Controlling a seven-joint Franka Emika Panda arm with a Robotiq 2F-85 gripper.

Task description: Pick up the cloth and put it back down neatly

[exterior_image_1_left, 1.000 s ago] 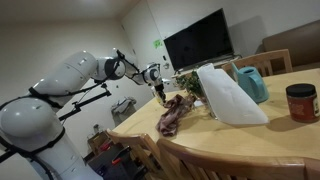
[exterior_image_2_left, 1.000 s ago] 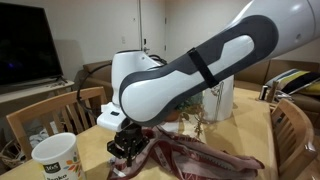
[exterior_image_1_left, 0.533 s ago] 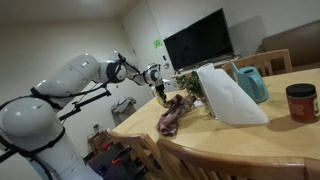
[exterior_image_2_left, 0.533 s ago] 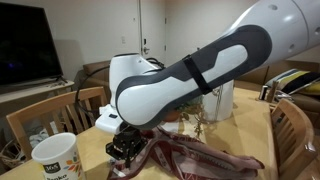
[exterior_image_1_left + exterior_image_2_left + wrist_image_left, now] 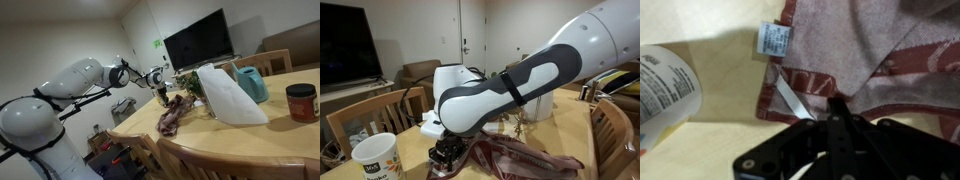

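The cloth is a dark red and pink patterned towel. It lies crumpled and stretched out on the wooden table in both exterior views (image 5: 174, 113) (image 5: 525, 158). In the wrist view (image 5: 855, 55) it fills the upper right, with a white label near its corner. My gripper (image 5: 161, 96) (image 5: 446, 153) is down at one end of the cloth. In the wrist view the black fingers (image 5: 837, 105) are closed together on the cloth's edge.
A white paper cup (image 5: 377, 158) (image 5: 662, 88) stands close beside the gripper. A white paper towel roll, a teal jug (image 5: 251, 83), a black-lidded jar (image 5: 300, 102) and a plant (image 5: 190, 85) stand on the table. Wooden chairs (image 5: 370, 118) surround it.
The arm has lowered slightly and shifted its pose over the cloth's end. The cloth has hardly moved.
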